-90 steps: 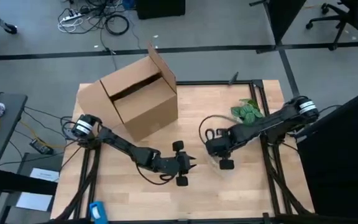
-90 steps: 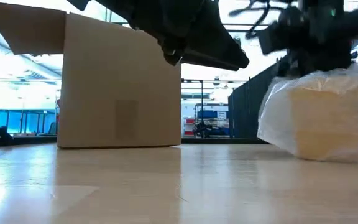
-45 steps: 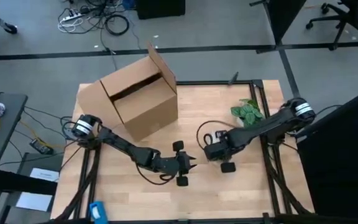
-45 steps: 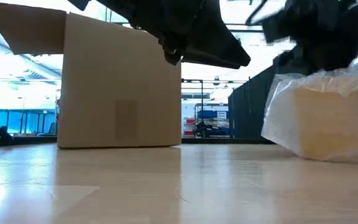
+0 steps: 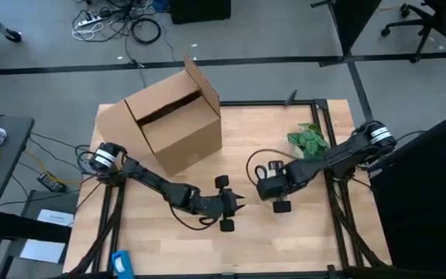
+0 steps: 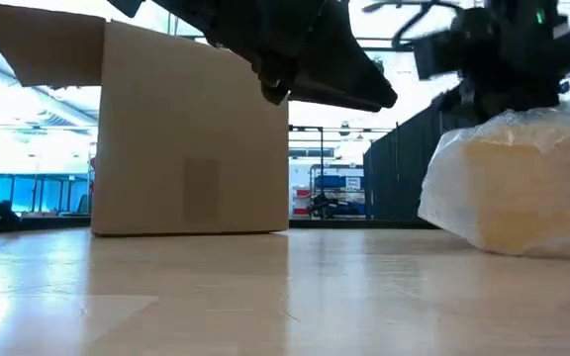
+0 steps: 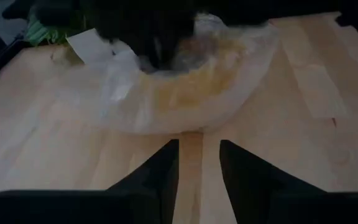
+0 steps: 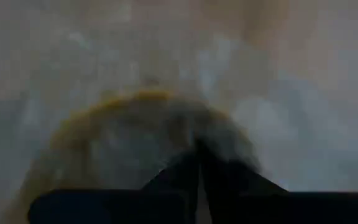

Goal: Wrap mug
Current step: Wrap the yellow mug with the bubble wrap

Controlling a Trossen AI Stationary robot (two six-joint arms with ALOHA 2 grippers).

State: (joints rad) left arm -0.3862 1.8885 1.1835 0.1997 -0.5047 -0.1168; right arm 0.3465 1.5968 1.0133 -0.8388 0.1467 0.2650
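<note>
The yellow-orange mug (image 6: 527, 193) stands on the table at the right, shrouded in the crinkly clear plastic sheet (image 6: 453, 188). In the left wrist view, the mug (image 7: 188, 90) glows yellow through the plastic (image 7: 123, 93). My right gripper (image 5: 272, 190) is right above the bundle, shut on the plastic over the mug's rim (image 8: 135, 99). My left gripper (image 5: 238, 205) hovers open above the table, a short way to the bundle's left, pointing at it, with nothing between its fingers (image 7: 166, 168). My right gripper comes at the bundle from above, pointing down, its shut fingers (image 8: 179, 171) on the plastic sheet (image 8: 241, 118) over the mug's mouth. Whether a fold is pinched between them or they only press on it is blurred. The mug stays upright on the table.
An open cardboard box (image 5: 173, 124) stands at the far left of the table. A green leafy plant (image 5: 308, 139) lies at the far right, beside the right arm. Bare wood (image 5: 269, 240) stretches along the near edge.
My right gripper has twisted a little at the wrist above the bundle and come back, staying shut. The wrapped bundle has crept slightly toward the table's right edge.
</note>
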